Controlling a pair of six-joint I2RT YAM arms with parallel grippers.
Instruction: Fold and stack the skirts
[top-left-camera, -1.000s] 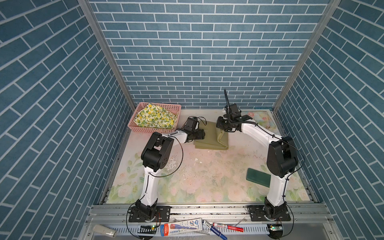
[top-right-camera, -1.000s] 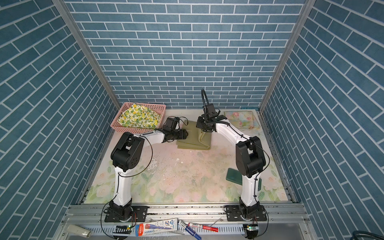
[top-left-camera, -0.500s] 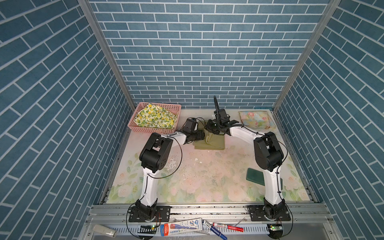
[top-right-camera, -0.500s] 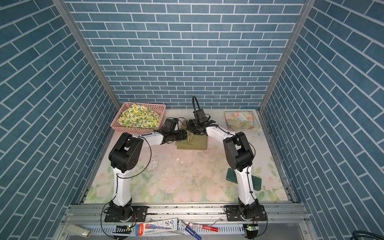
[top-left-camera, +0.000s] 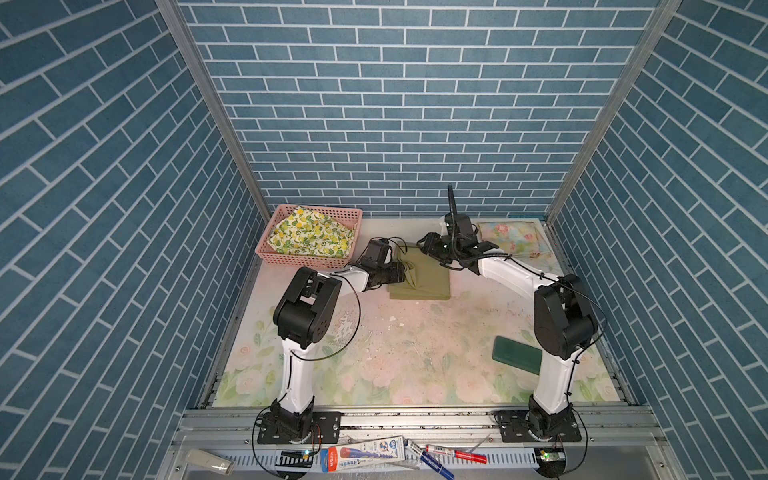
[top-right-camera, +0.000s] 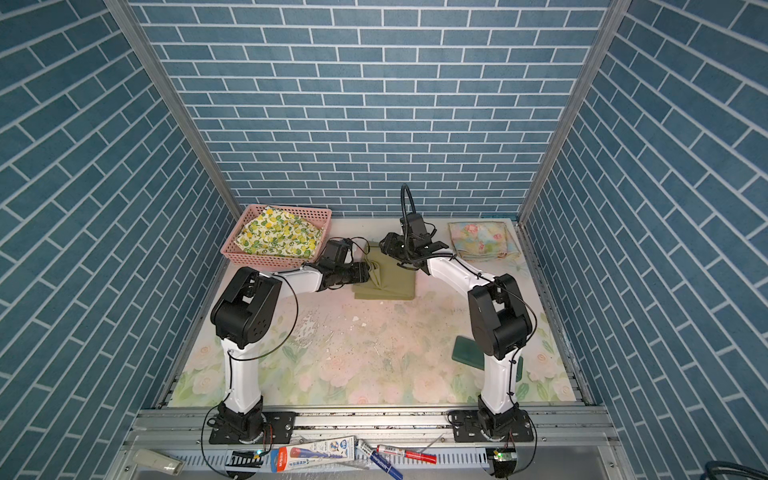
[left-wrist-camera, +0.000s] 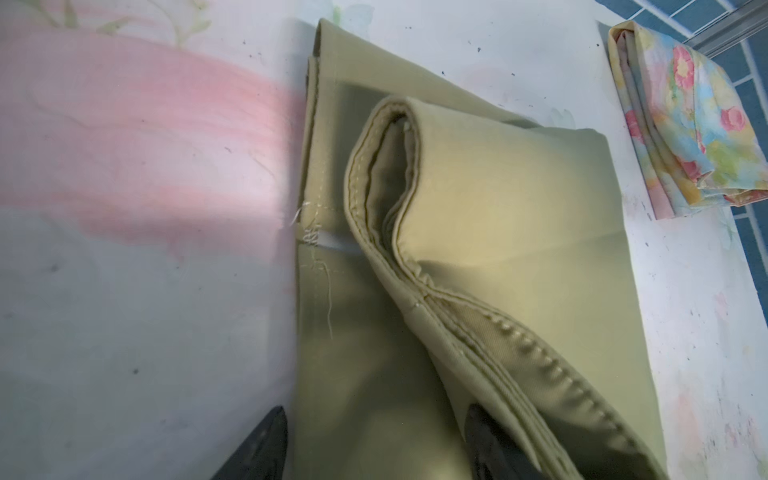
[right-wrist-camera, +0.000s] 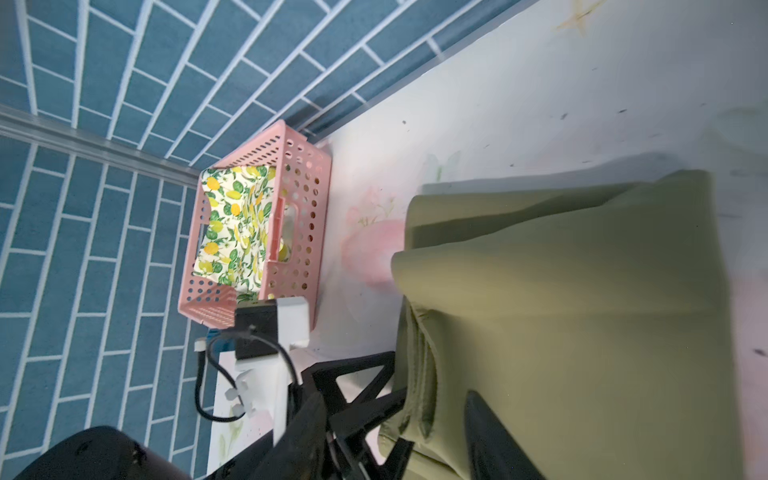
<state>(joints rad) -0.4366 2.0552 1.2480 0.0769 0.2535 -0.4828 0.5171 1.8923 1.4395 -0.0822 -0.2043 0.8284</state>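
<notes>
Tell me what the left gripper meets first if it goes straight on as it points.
Probably the raised fold of the olive green skirt, ahead of the open left gripper; the pastel floral skirt lies farther on.

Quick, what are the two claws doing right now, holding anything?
Left gripper: open, astride an edge of the olive skirt, nothing clamped.
Right gripper: open, jaws apart at the olive skirt, holding nothing.

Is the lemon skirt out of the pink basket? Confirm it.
No, in a top view the lemon skirt lies inside the pink basket.
</notes>
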